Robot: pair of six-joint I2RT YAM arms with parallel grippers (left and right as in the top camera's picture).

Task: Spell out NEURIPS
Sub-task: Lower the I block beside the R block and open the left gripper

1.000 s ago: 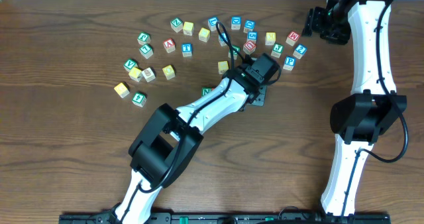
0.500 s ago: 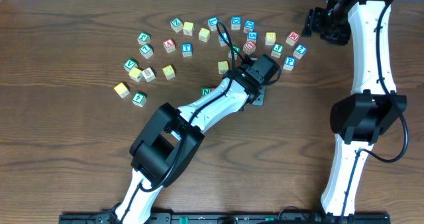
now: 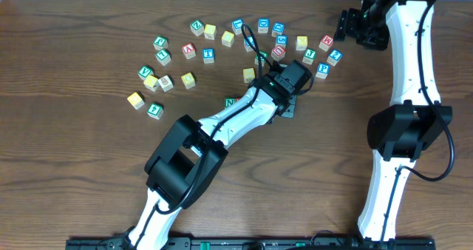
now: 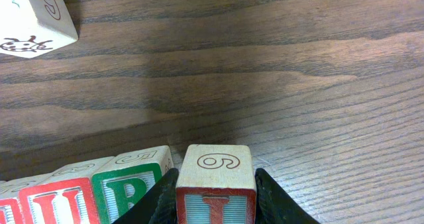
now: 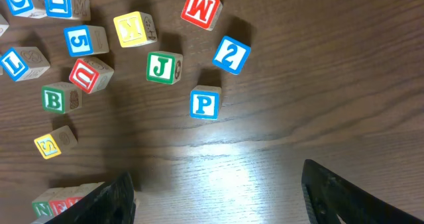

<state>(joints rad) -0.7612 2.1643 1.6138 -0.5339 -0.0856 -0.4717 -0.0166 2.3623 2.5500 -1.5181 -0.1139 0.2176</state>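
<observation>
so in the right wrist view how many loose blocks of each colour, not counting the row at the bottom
blue blocks: 6
red blocks: 2
green blocks: 2
yellow blocks: 2
total: 12 (sliver at the left edge not counted)

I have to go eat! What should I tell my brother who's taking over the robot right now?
Left gripper: shut on the I cube, right beside R.
Right gripper: open, empty, near the P cube.
Done: N, U, R in the row; part of it hides under the arm.
To do: release I, then add P and the yellow S cube.
</observation>
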